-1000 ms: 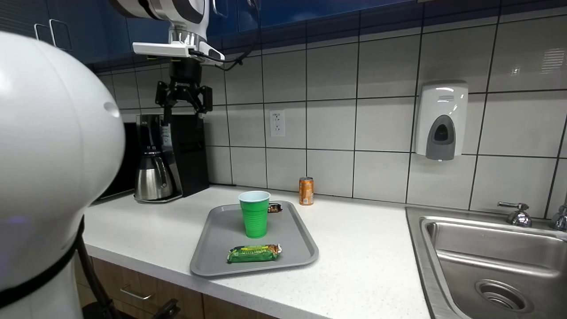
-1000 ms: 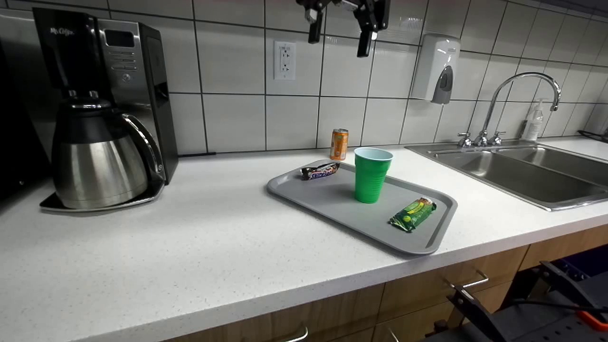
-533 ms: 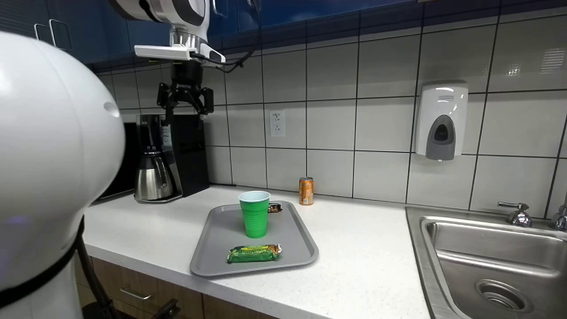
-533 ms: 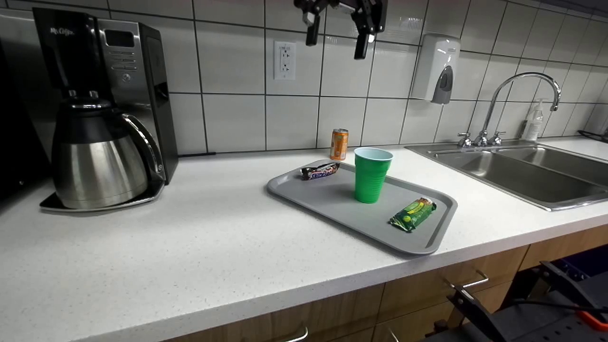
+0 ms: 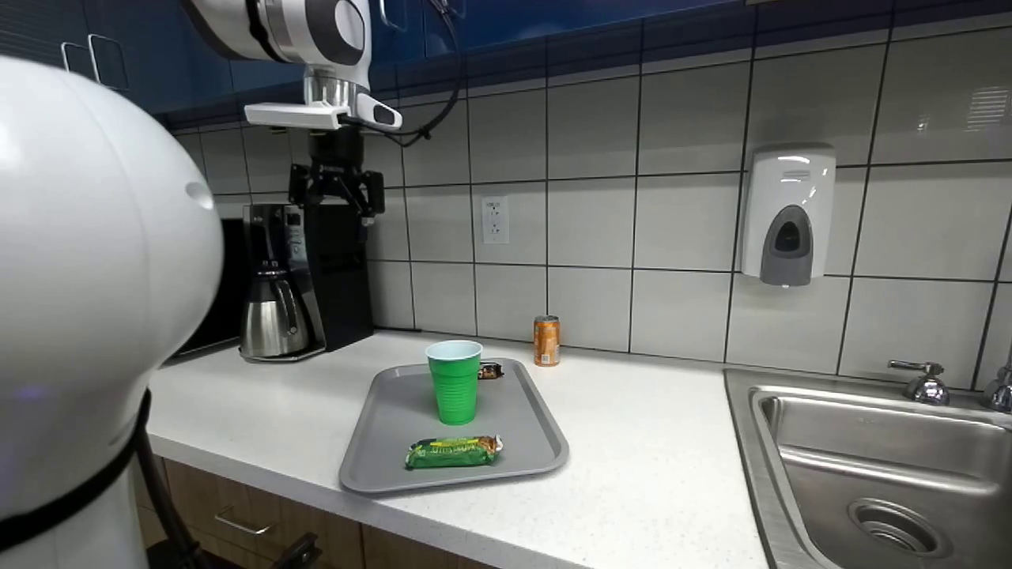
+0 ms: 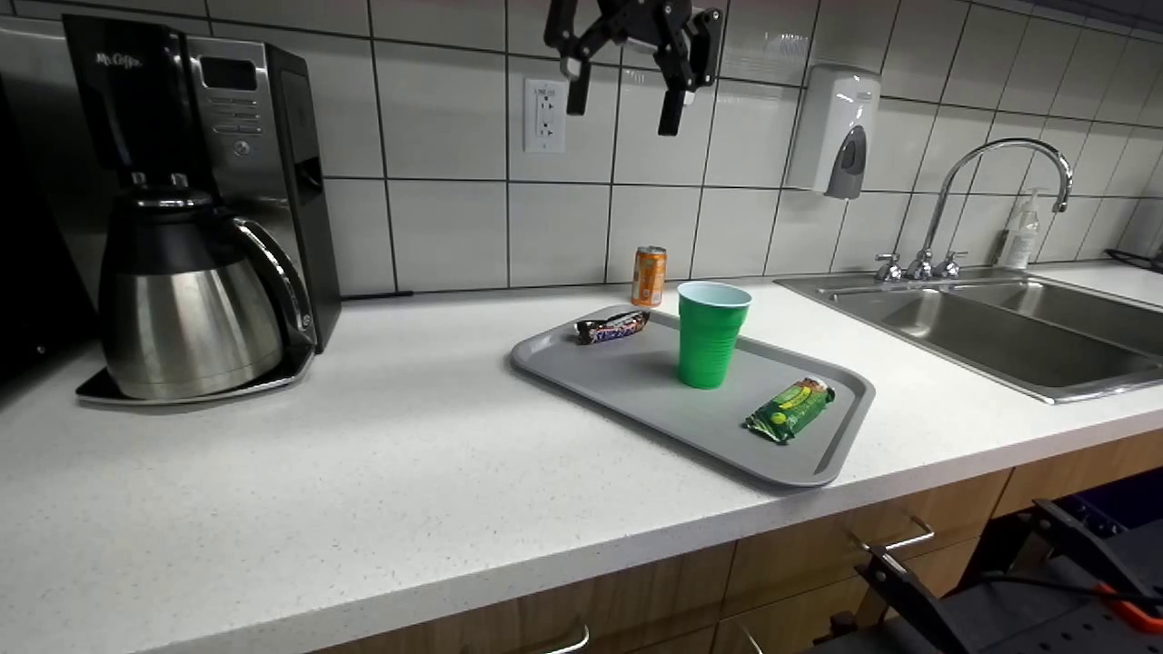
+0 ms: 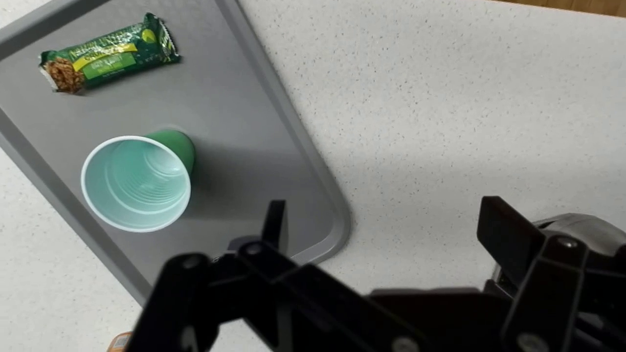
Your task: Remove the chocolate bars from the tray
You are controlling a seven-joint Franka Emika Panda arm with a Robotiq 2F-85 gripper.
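A green-wrapped bar with yellowish print [image 5: 453,452] lies flat on the grey tray [image 5: 387,442]. It also shows in an exterior view [image 6: 790,411] and in the wrist view [image 7: 110,56]. A smaller dark-wrapped bar [image 6: 612,327] lies at the tray's far end; the green cup partly covers it in an exterior view [image 5: 490,371]. In the wrist view it does not show. My gripper [image 6: 623,121] is open and empty, pointing down, high above the counter. In the wrist view the gripper's fingers stand wide apart [image 7: 384,203], over the tray's corner and the counter.
A green cup with white rim [image 6: 710,341] stands upright on the tray between the bars. An orange can [image 6: 649,276] stands behind the tray by the wall. A coffee maker with steel carafe [image 6: 191,309] stands to one side, a steel sink [image 6: 1018,336] to the opposite side.
My gripper has come down and shifted slightly sideways, toward the coffee maker side in an exterior view. It stays open. The bars, cup and tray have not moved.
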